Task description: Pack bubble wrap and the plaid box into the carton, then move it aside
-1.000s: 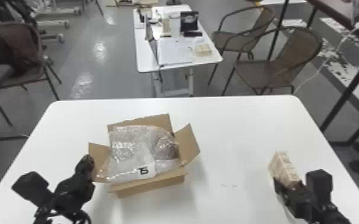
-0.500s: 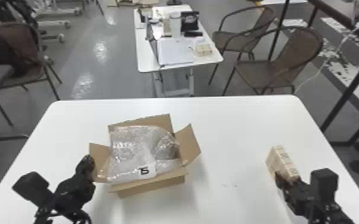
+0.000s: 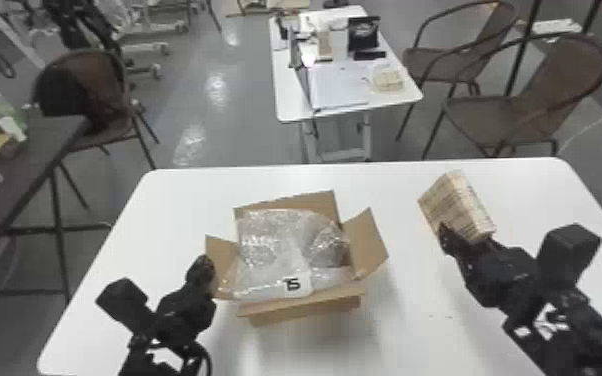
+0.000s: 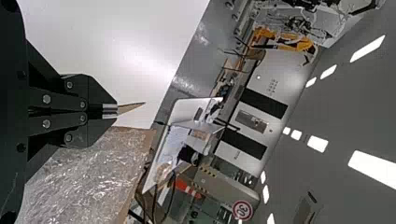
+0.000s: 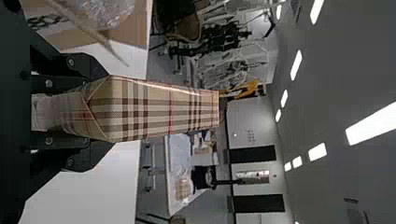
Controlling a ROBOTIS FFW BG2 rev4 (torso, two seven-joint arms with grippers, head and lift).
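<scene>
Bubble wrap (image 3: 275, 250) is in the carton (image 3: 310, 311), left tool (image 4: 116, 110) pinching its flap (image 3: 224, 252); right tool (image 5: 113, 110) grips the plaid box (image 3: 457, 205) toward the table's (image 3: 415, 350) right edge, unpacked, carton unmoved

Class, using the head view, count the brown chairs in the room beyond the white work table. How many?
3: a left chair beside the dark table, and at the right a nearer chair partly overlapping a farther chair. Others may be hidden.

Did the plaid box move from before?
Yes. In the head view, the plaid box went up toward the table's far edge, and left toward the carton.
</scene>
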